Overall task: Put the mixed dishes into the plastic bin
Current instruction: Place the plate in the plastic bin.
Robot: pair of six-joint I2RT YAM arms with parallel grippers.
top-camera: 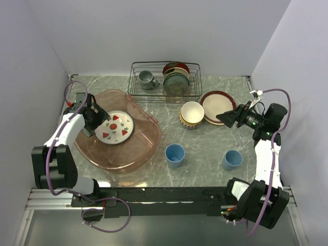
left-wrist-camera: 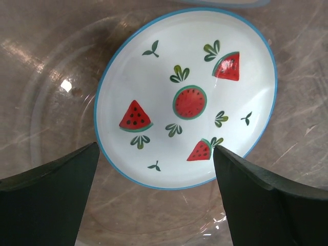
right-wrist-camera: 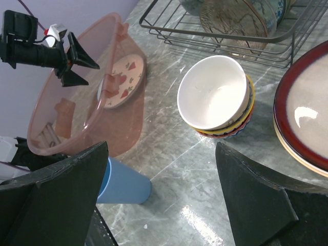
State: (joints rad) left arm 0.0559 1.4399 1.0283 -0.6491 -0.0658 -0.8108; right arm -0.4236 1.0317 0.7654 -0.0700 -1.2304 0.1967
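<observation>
The fruit-print white plate [top-camera: 115, 127] lies flat inside the pinkish plastic bin [top-camera: 146, 148]. My left gripper [top-camera: 97, 121] is open and empty just above the plate's left edge; in the left wrist view the plate [left-wrist-camera: 184, 97] lies between and beyond the open gripper [left-wrist-camera: 155, 148]. My right gripper [top-camera: 225, 118] is open and empty, above the table right of the cream bowl [top-camera: 192, 113]. That bowl sits nested in the red-patterned bowl [right-wrist-camera: 230, 130]. The red-rimmed plate [top-camera: 218, 106] tops a plate stack. Two light-blue cups [top-camera: 175, 155] [top-camera: 232, 160] stand in front.
A black wire rack [top-camera: 164, 79] at the back holds a grey mug [top-camera: 147, 79] and upright dark plates [top-camera: 176, 77]. Walls close in the left, right and back sides. Bare marble table [top-camera: 202, 148] lies between the cups.
</observation>
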